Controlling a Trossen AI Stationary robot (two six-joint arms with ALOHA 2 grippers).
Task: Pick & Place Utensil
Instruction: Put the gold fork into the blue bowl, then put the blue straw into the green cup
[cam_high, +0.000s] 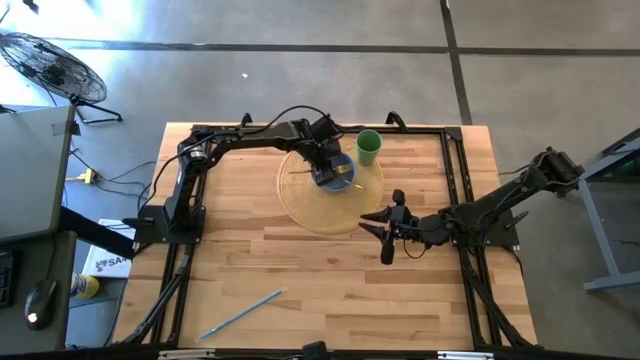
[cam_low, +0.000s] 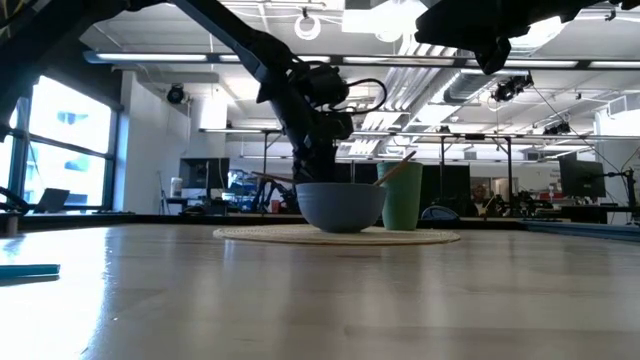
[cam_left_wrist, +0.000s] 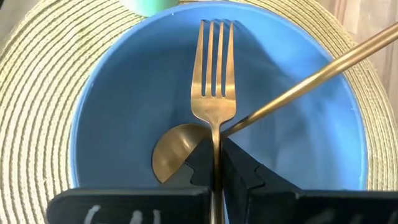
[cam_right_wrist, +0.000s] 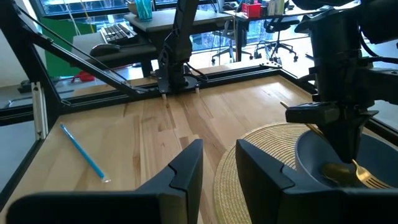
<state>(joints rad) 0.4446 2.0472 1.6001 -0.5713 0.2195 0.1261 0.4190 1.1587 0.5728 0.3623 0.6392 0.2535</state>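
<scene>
The left gripper hangs directly over a blue bowl, its fingers clenched on the handle of a gold fork whose tines point out ahead of the gripper, above the bowl's floor. Just beside the gripper, a gold spoon lies in the bowl, its round head next to the fingers and its long handle slanting up across the fork's neck and out over the rim. The bowl sits on a round woven mat on the wooden tabletop, with a green cup standing just beyond the gripper at the mat's edge. The right gripper waits near the mat's other side, well clear of the bowl, its fingers parted and holding nothing. A blue pen lies far from both grippers, toward the front left of the tabletop. From table height, the left arm comes down behind the bowl.
</scene>
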